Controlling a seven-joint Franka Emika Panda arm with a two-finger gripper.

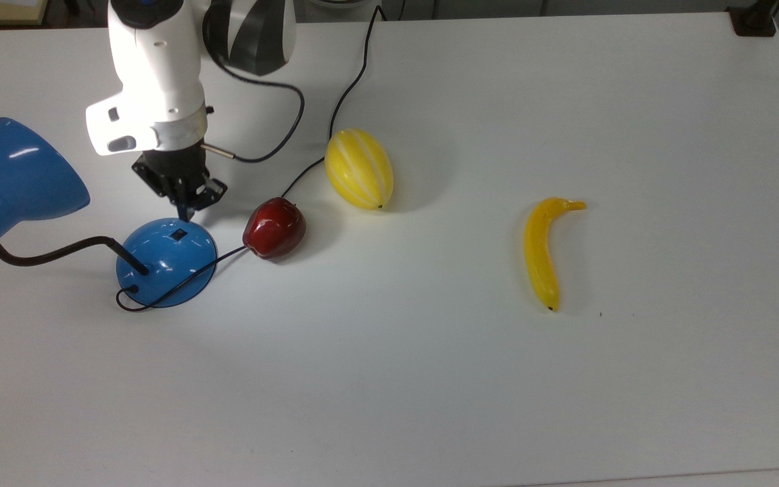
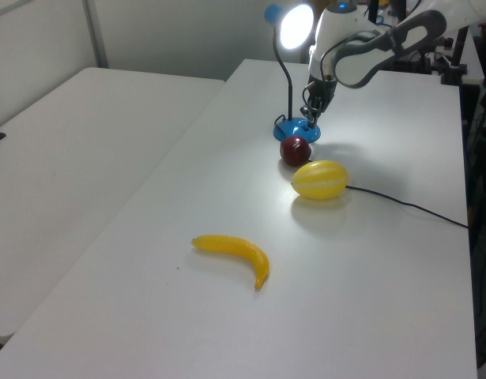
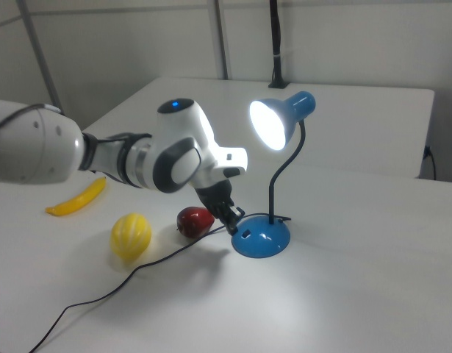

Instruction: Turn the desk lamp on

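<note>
Blue and glossy, the desk lamp (image 1: 166, 262) is sitting on the white table (image 1: 565, 379), its domed base just below the gripper (image 1: 185, 203), which is hanging slightly above the base's rim, fingers pressed together and holding nothing. The table is also carrying a red apple (image 1: 274, 228) beside the base, a yellow melon (image 1: 360, 169) and a banana (image 1: 544, 250). Pale walls are standing behind. The lamp's shade (image 3: 273, 121) is glowing on its black gooseneck (image 3: 284, 173).

Lamp's lit up, arm right next to it

The lamp (image 3: 273, 184) glows; the gripper (image 3: 231, 226) hangs just beside its blue base, with an apple (image 3: 194, 220) close by.
</note>
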